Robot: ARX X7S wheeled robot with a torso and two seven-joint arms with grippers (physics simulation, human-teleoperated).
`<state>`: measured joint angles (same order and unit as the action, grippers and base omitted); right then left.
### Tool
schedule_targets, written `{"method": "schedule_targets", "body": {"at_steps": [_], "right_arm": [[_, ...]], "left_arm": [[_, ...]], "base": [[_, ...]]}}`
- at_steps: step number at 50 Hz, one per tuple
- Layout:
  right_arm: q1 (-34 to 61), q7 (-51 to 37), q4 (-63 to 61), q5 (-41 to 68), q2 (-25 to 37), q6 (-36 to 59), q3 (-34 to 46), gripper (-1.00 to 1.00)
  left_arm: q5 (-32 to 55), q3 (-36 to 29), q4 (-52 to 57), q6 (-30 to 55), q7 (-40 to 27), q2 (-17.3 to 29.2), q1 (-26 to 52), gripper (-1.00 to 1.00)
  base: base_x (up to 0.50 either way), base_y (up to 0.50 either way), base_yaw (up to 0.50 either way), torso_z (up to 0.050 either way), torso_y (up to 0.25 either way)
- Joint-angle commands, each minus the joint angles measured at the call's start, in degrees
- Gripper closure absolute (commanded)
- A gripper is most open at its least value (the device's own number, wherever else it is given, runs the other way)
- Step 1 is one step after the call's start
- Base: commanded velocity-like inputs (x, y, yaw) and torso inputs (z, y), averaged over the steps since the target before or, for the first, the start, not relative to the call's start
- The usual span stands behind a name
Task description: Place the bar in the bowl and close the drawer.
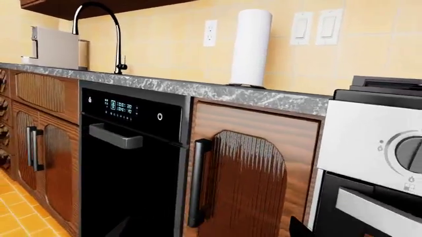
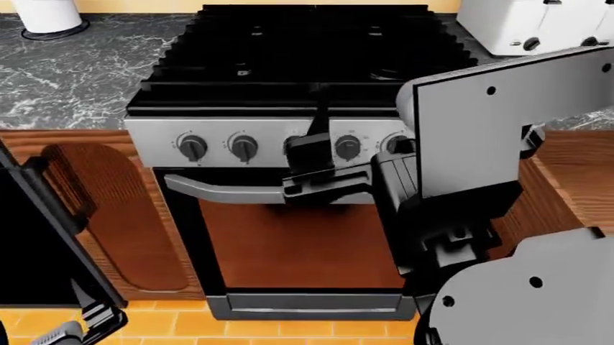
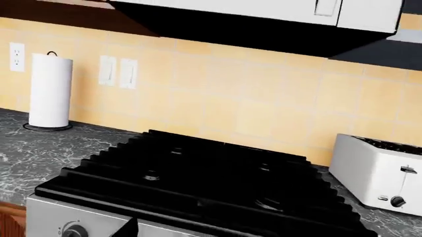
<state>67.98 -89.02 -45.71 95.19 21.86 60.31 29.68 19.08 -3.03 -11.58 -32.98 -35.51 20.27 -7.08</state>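
The bar and the bowl are out of view in all three views. Right of the stove (image 2: 317, 65), part of the reddish-brown drawer (image 2: 576, 172) shows behind my right arm; it seems pulled out, and its inside is hidden. My right gripper (image 2: 312, 172) hangs in front of the stove knobs, above the oven handle, open and empty. Only one dark fingertip (image 3: 128, 229) of it shows in the right wrist view. My left gripper (image 1: 211, 233) is at about counter height, facing a cabinet door (image 1: 247, 182), open with nothing between its fingers.
A white toaster (image 2: 537, 25) stands right of the burners and a paper towel roll (image 2: 48, 14) to their left. A black dishwasher (image 1: 132, 163), a tap (image 1: 115, 34) and wooden cabinet doors line the counter front. My right arm (image 2: 499, 144) blocks the lower right.
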Motion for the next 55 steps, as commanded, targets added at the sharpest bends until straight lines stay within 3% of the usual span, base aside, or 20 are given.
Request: {"method": "schedule_targets", "body": {"at_steps": [1, 20, 29, 34, 45, 55], "right_arm": [[0.30, 0.54, -0.90, -3.02, 0.90, -1.80, 3.22, -1.00], [-4.30, 7.66, -0.80, -12.65, 1.42, -3.01, 4.04, -1.00], [-9.05, 13.78, -1.75, -24.24, 2.09, -5.66, 6.13, -1.00], [-11.09, 16.90, -4.79, -35.71, 2.94, -6.49, 11.90, -1.00], [-24.50, 24.56, 1.09, -62.48, 7.81, -24.22, 25.81, -1.00], [-32.37, 25.14, 9.07, -72.88, 8.70, -34.68, 31.67, -1.00]], "left_arm": [[0.38, -0.35, -1.75, -1.07, 1.00, -0.34, 0.47, -1.00], [0.47, -0.83, -3.07, -0.33, 1.54, -0.15, 1.85, -1.00], [0.49, -1.02, -3.47, 0.15, 1.75, 0.07, 2.43, -1.00], [0.11, -1.36, -3.18, 0.97, 1.68, 0.26, 3.02, -1.00], [-0.10, -2.29, -3.73, 2.22, 2.40, 0.44, 4.92, -1.00], [-0.30, -3.00, -4.11, 2.75, 2.92, 0.39, 5.93, -1.00]], "base": [[-0.50, 0.00, 0.00, 0.000, 0.000], [-0.49, 0.00, 0.00, 0.000, 0.000], [-0.07, 0.00, 0.00, 0.000, -0.002], [0.00, 0.00, 0.00, 0.000, 0.000], [0.00, 0.00, 0.00, 0.000, 0.000], [0.00, 0.00, 0.00, 0.000, 0.000]]}}
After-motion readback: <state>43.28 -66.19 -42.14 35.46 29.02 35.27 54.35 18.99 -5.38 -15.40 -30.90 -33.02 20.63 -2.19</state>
